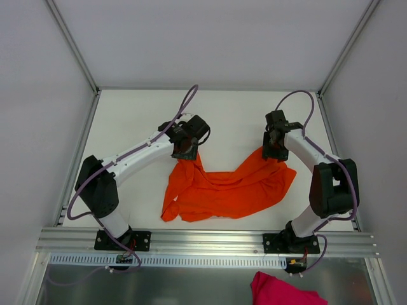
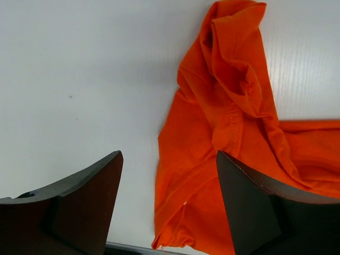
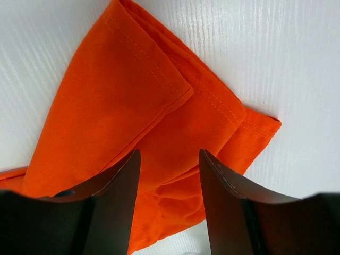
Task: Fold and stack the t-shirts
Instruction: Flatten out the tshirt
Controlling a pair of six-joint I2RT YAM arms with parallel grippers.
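One orange t-shirt (image 1: 222, 187) lies crumpled and spread sideways on the white table. My left gripper (image 1: 186, 150) hovers over its upper left end, a bunched strip of fabric (image 2: 228, 101). Its jaws are open with nothing between the fingers (image 2: 79, 196), and the cloth rests on the table below. My right gripper (image 1: 275, 152) hangs over the upper right corner, where a hemmed, folded edge (image 3: 159, 90) shows. Those jaws also stand apart, the fingers (image 3: 228, 196) above the fabric without pinching it.
The white table (image 1: 140, 114) is walled by grey panels on the left, back and right. A metal rail (image 1: 210, 240) runs along the near edge by the arm bases. A pink cloth (image 1: 283, 291) lies below the rail at the bottom right.
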